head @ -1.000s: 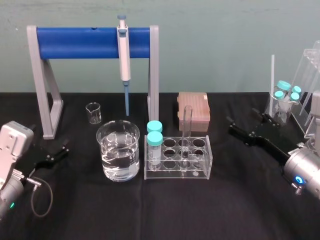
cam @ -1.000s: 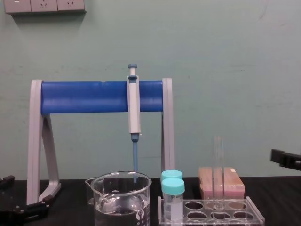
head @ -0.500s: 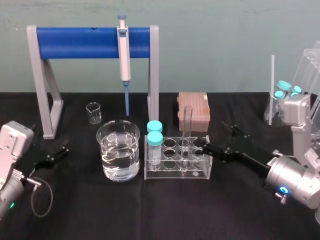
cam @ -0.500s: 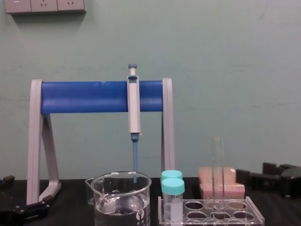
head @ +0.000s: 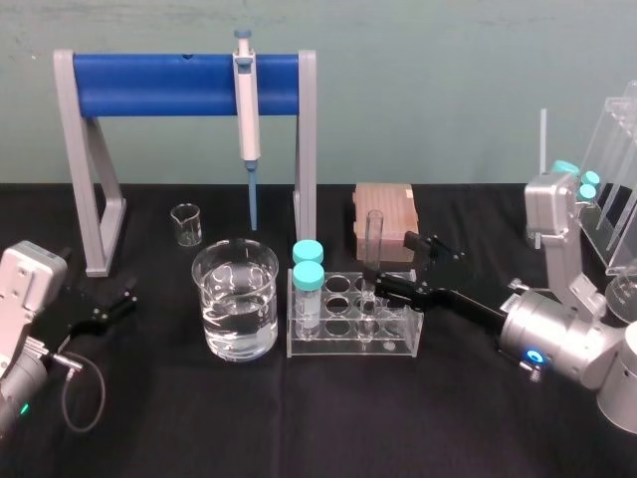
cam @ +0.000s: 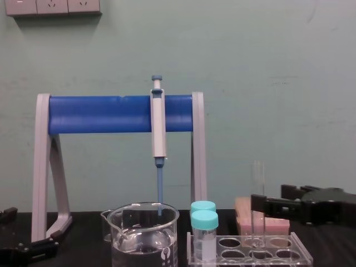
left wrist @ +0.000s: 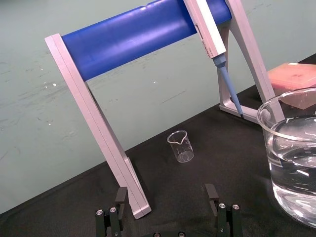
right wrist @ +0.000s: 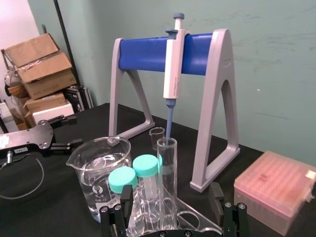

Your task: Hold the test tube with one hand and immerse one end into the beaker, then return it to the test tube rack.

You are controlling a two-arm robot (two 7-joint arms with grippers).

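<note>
While upright in its rack, test tube between parted fingers of right tool.

Clear glass: test tube; beaker, with white printed mark; small beaker. Transparent acrylic: test tube rack. Vials, teal-capped. Pipette, pale grey with blue tip. Stand, blue bar on grey legs. Box, pink. Tablecloth, black. Wall, pale green. Right gripper, black; wrist, silver with a glowing blue ring.
</note>
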